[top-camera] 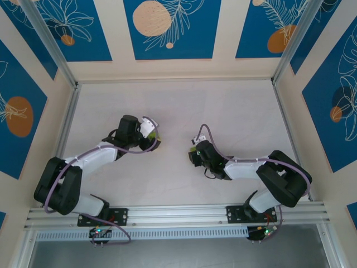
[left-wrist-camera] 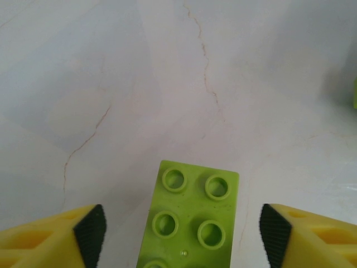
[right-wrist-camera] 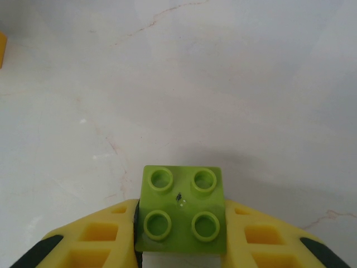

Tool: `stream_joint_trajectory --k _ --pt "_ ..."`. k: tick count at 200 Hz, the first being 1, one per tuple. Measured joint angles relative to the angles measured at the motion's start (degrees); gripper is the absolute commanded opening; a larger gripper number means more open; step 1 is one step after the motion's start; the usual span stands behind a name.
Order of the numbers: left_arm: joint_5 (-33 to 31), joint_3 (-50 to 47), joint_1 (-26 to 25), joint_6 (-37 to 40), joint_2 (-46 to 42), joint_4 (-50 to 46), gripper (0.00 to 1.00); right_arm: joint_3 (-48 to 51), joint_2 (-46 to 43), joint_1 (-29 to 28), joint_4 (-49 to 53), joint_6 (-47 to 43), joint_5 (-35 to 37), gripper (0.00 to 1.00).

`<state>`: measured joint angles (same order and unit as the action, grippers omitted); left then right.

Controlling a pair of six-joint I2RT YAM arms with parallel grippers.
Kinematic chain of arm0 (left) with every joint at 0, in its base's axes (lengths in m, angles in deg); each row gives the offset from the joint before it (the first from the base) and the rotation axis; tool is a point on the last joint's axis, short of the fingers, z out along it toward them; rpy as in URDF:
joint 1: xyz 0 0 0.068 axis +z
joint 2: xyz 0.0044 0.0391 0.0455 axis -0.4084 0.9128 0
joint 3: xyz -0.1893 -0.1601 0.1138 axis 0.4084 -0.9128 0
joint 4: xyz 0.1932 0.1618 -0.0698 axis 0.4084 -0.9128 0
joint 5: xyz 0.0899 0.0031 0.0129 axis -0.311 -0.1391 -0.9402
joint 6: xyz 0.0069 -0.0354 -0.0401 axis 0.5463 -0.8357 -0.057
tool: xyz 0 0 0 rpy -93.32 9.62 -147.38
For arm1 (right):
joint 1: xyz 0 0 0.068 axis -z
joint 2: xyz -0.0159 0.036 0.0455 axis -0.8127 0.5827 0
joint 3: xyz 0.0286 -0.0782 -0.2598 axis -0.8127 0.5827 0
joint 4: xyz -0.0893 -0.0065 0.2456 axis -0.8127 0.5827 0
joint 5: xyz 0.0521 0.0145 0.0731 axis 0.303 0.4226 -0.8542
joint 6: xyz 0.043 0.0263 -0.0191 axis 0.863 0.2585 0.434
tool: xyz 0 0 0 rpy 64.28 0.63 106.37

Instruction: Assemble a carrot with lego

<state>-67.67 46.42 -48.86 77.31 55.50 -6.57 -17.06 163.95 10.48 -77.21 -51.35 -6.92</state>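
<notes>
Left wrist: our released left gripper (left-wrist-camera: 182,235) flanks a rectangular brick (left-wrist-camera: 192,220), likely stiff, light, slick-sided; right gripper (right-wrist-camera: 181,248) clenches a square brick (right-wrist-camera: 181,207)

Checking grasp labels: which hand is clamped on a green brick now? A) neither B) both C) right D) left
C: the right hand squeezes the square lime-green brick between its fingers, while the left hand has clear gaps either side of the longer lime-green brick.
</notes>
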Motion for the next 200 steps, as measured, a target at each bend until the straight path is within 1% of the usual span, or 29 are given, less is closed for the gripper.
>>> stream_joint_trajectory --k 17,46,62,87,102,112,138,181,200 --pt "0.48 0.52 0.0 0.46 0.46 -0.44 0.66 0.0 0.0 0.04 0.37 0.0 0.0 0.1" --pt "0.94 0.79 0.0 0.79 0.83 -1.38 0.78 0.0 0.04 0.04 0.48 0.0 0.0 0.1" --pt "1.33 0.87 0.0 0.66 0.87 -2.21 0.8 0.0 0.04 0.04 0.61 -0.02 -0.02 0.1" --pt "1.81 1.51 0.0 0.79 0.96 -3.69 0.78 0.0 0.04 0.07 0.96 -0.2 -0.28 0.09" --pt "1.97 2.21 0.0 1.11 1.2 -4.52 0.69 0.0 0.02 0.22 1.22 -0.46 -0.5 0.1" --pt "2.12 2.82 0.0 1.49 1.68 -4.94 0.67 -0.02 0.0 0.33 1.44 -0.66 -0.74 0.09" --pt "2.36 4.33 0.0 2.01 3.13 -6.21 0.7 -0.02 -0.04 0.52 1.95 -0.9 -1.09 0.1" --pt "2.32 5.64 0.0 2.93 4.17 -8.94 0.7 -0.02 -0.22 0.52 2.16 -1.07 -1.31 0.09" --pt "2.29 5.64 0.0 3.37 4.17 -9.66 0.67 -0.02 -0.85 0.7 2.36 -1.11 -1.33 0.09"
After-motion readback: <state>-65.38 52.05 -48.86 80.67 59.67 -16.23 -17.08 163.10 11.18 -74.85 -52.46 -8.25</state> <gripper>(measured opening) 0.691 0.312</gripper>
